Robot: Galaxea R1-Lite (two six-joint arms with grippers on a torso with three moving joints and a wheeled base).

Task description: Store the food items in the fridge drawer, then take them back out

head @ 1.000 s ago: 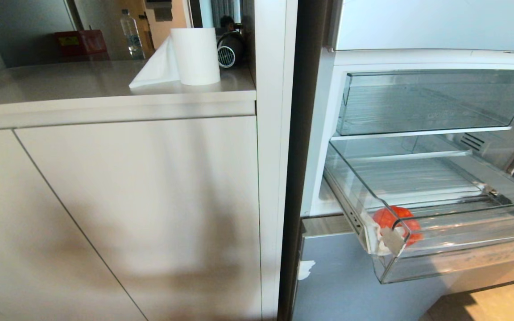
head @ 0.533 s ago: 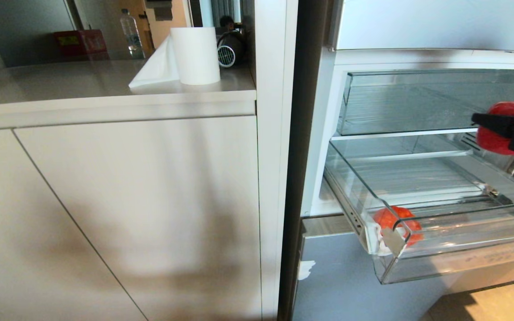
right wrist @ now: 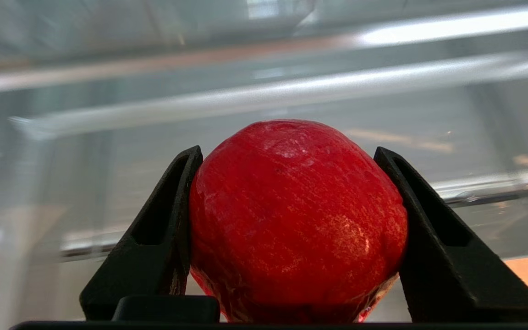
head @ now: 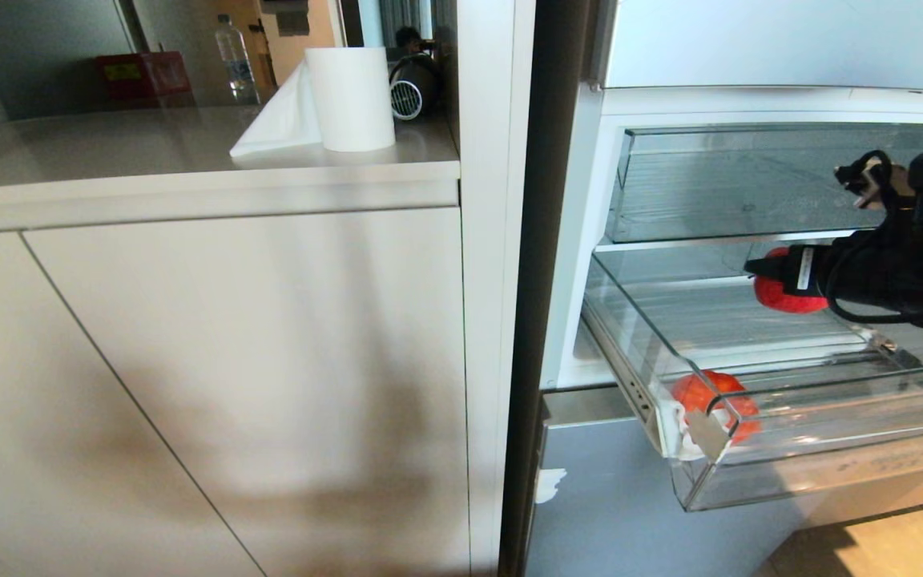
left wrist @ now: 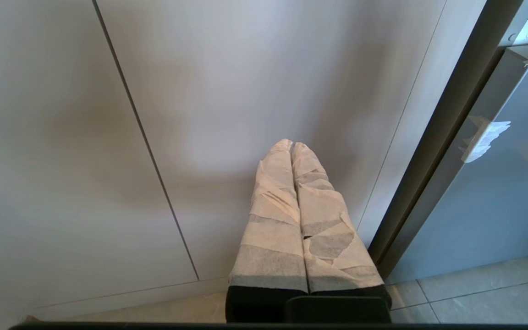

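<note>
My right end effector grips a red fruit above the fridge drawer, where a tomato sits at the taped front corner; I'd lower gently, release clear of it.

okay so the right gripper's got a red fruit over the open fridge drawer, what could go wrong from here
1. The red fruit is round and glossy, pinched only at its sides by the right gripper; it might slip out early.
2. Released from above the drawer, it could bounce or roll into the tomato in the taped front corner.
3. Lowering further, the arm could knock the upper bin.
</note>
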